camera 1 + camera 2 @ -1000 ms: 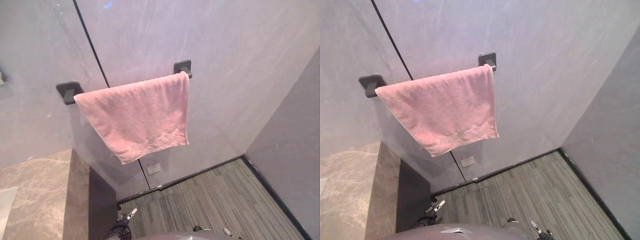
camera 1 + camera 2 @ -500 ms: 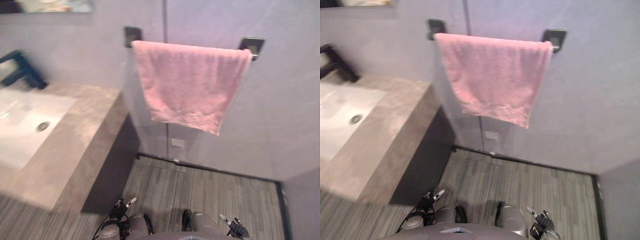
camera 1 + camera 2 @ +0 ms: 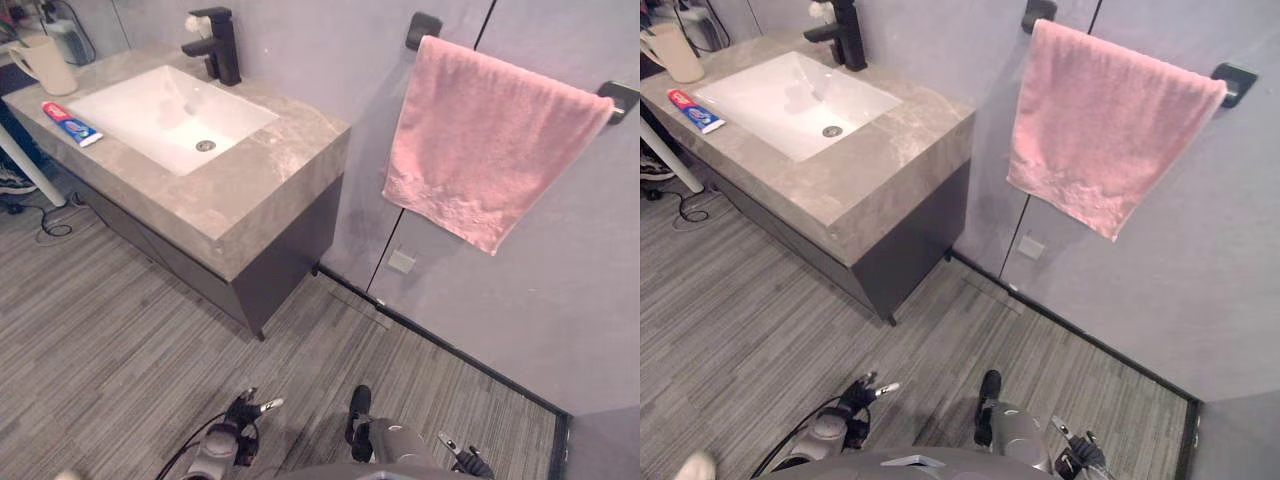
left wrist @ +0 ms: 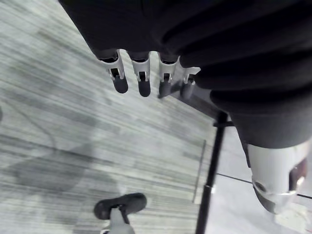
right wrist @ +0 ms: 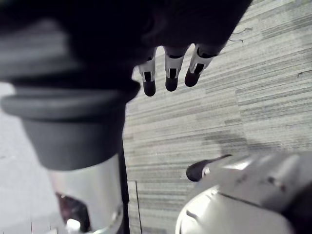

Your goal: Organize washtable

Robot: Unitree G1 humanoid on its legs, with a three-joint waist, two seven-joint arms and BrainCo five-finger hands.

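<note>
On the left of the left eye view we see the bench (image 3: 270, 190) with its white basin (image 3: 170, 115) and black tap (image 3: 218, 45). At its far end a cup (image 3: 45, 65) stands upright, and a toothpaste tube (image 3: 70, 123) lies just beside the basin. A pink towel (image 3: 485, 150) hangs on a wall rail (image 3: 423, 28), apart from the bench. Our left hand (image 3: 245, 412) and right hand (image 3: 465, 462) hang low, well apart from all of it. The right eye view gives the same layout. In the left wrist view the fingers (image 4: 143, 83) hang straight and spread over the floor (image 4: 58, 126), empty. In the right wrist view the fingers (image 5: 169, 73) are likewise relaxed and empty. We judge this to be the approach step, with nothing yet taken up. The next move calls for closing on the bench and raising a hand toward the cup or tube.
</note>
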